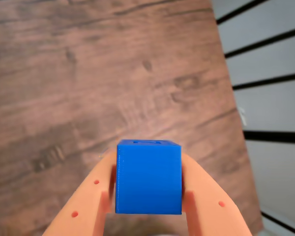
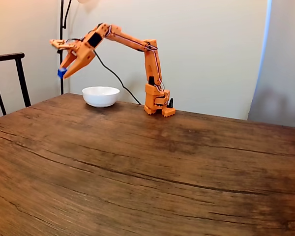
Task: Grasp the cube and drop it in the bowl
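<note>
Cube (image 2: pixel 62 73) clamped between closed orange gripper (image 2: pixel 63 73) fingers (image 1: pixel 96 189), held high, left of white bowl (image 2: pixel 101 96), not yet over it, for drop

Item count: single units of each kind.
One blue cube (image 2: pixel 62 73), one white bowl (image 2: pixel 101 96), one orange arm (image 2: pixel 137 45) with one gripper (image 2: pixel 63 73) carrying two fingers (image 1: pixel 96 196), one wooden table (image 2: pixel 147 172), one black cable (image 2: pixel 115 76), one dark chair (image 2: pixel 10 73), and one black pole (image 2: pixel 62 29) by the wall.
</note>
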{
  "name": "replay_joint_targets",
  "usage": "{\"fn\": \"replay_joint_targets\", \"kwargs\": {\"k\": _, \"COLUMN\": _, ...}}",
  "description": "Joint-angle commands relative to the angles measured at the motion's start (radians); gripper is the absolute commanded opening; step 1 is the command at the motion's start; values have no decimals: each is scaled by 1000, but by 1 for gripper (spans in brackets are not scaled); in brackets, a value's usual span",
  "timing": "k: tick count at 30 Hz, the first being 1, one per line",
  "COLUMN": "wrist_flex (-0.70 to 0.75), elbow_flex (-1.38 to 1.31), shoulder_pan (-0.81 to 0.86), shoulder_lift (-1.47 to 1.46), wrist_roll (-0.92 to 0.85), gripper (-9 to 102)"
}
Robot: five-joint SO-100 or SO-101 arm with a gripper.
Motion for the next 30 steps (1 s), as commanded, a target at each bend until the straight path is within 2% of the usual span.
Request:
{"fn": "replay_joint_targets", "kwargs": {"k": 1, "wrist_flex": 60, "elbow_flex": -8, "shoulder_pan": 28, "shoulder_lift": 87, "wrist_roll": 32, "gripper": 7}}
{"fn": "replay_joint_targets", "kwargs": {"k": 16, "wrist_flex": 299, "elbow_flex": -6, "shoulder_pan": 247, "shoulder_lift": 195, "wrist_roll": 143, "gripper": 7}}
{"fn": "replay_joint_targets", "kwargs": {"k": 22, "wrist_flex": 313, "elbow_flex": 20, "shoulder_pan": 322, "shoulder_lift": 202, "wrist_roll": 143, "gripper": 7}}
{"fn": "replay_joint_targets", "kwargs": {"k": 30, "wrist_flex": 259, "elbow_flex": 242, "shoulder_pan": 417, "shoulder_lift": 259, "wrist_roll": 144, "gripper": 7}}
